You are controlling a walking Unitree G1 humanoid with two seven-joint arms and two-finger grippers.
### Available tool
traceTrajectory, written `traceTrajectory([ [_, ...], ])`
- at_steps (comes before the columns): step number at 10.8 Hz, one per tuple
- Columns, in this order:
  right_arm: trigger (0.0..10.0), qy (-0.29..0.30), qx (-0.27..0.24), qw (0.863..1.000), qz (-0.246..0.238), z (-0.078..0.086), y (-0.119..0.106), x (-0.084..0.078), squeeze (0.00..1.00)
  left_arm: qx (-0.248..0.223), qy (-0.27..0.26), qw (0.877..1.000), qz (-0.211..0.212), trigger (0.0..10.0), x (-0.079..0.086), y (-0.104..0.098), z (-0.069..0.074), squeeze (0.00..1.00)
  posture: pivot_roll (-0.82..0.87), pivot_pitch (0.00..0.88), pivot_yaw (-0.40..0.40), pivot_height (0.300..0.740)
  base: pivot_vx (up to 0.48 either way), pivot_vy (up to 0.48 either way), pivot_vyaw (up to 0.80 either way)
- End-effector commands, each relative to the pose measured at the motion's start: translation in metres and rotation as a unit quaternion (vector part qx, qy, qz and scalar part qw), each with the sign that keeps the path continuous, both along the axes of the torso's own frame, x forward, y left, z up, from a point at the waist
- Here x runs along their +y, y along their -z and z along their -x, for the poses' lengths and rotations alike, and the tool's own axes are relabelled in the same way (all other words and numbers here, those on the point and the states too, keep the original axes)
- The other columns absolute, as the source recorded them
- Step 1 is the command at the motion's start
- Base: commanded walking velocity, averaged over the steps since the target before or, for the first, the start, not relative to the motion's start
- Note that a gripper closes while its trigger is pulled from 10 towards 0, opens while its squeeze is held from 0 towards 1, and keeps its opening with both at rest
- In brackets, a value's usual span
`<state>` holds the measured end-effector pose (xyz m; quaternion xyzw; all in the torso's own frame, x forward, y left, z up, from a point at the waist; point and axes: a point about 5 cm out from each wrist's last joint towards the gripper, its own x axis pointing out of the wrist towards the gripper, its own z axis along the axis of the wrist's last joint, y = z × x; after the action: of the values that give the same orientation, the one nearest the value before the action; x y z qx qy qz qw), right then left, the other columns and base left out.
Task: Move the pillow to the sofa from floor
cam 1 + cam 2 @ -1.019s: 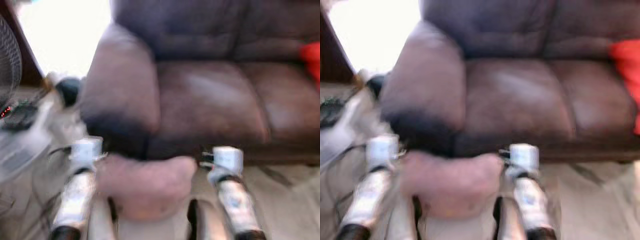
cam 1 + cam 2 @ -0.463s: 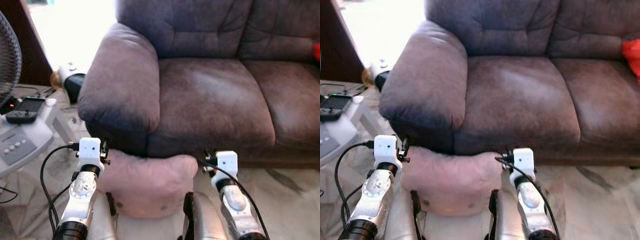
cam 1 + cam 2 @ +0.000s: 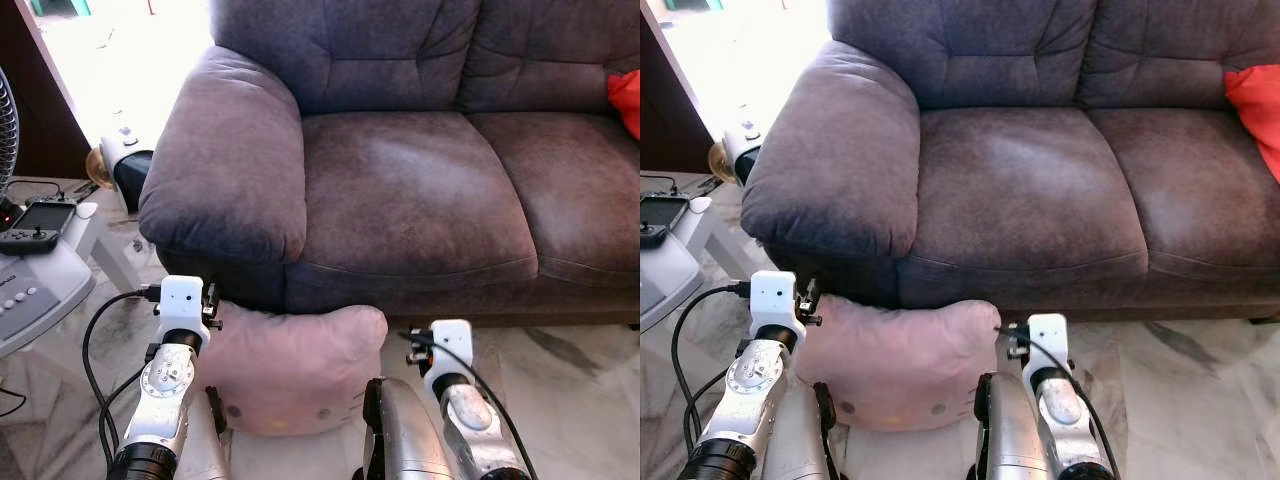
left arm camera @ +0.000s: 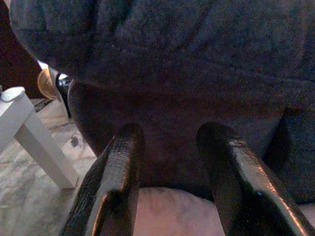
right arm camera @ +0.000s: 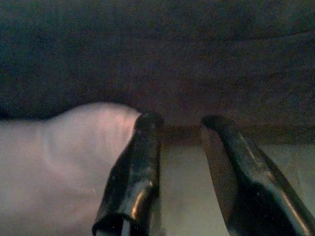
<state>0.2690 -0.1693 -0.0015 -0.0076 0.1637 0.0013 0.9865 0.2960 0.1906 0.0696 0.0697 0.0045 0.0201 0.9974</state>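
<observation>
pillow [image 3: 290, 370] between both arms (lower edge in view), before sofa [image 3: 400, 190]

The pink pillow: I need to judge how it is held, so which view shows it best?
The right eye view: the whole pink pillow sits between both arms before the sofa. The left eye view matches it. The wrist views catch just parts of it beside the black fingers.
</observation>
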Motion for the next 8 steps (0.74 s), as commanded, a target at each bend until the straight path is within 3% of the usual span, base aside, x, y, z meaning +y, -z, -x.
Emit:
traceTrajectory([
  [1,10.0,0.011,-0.049,0.999,-0.015,-0.008,-0.015,-0.002,0.0,0.014,0.008,1.0,-0.004,10.0,-0.003,0.008,0.004,0.0,0.07,0.077,-0.069,0.51,0.0,0.0,0.0],
  [4,10.0,0.011,-0.079,0.997,-0.002,-0.009,-0.022,-0.005,0.0,0.034,0.013,0.999,0.006,10.0,-0.005,0.015,0.008,0.0,0.07,0.092,-0.072,0.51,0.0,0.0,0.0],
  [5,10.0,0.001,-0.097,0.995,0.006,-0.01,-0.028,-0.002,0.0,0.018,-0.001,1.0,0.008,10.0,-0.002,0.014,0.011,0.0,0.06,0.1,-0.074,0.51,0.0,0.0,0.0],
  [8,10.0,-0.003,-0.086,0.996,0.01,-0.007,-0.024,-0.001,0.0,0.016,-0.01,1.0,0.004,10.0,0.001,0.015,0.014,0.0,0.07,0.11,-0.075,0.468,0.0,0.0,0.0],
])
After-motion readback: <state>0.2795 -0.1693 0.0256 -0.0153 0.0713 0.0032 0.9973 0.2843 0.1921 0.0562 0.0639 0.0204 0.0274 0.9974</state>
